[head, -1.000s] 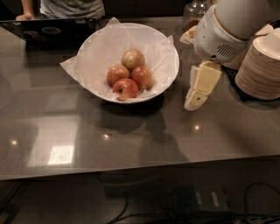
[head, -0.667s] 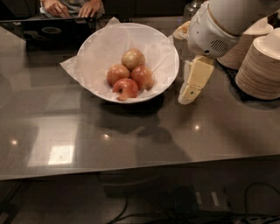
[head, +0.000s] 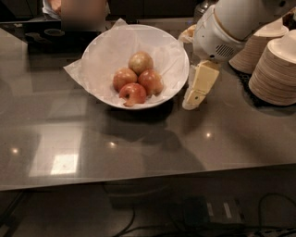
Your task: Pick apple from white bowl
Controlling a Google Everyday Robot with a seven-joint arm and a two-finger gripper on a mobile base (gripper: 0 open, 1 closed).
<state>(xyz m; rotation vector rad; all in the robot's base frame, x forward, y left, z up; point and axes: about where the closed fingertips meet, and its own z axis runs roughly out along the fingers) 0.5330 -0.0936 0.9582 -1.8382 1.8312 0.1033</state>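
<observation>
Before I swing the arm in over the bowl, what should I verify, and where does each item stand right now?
1. Apple in view and uncovered: ok. It lies on the right of the pile in the white bowl.
2. Gripper above the apple: not ok. It hangs outside the bowl's right rim, well above the table.
3. Room around the apple: not ok. The yellowish-tan apple and two others crowd it.
4. Stacked plates out of the path: ok. They stand on the gripper's far side from the bowl.
5. Person behind the bowl clear of the arm's reach: cannot tell.
</observation>
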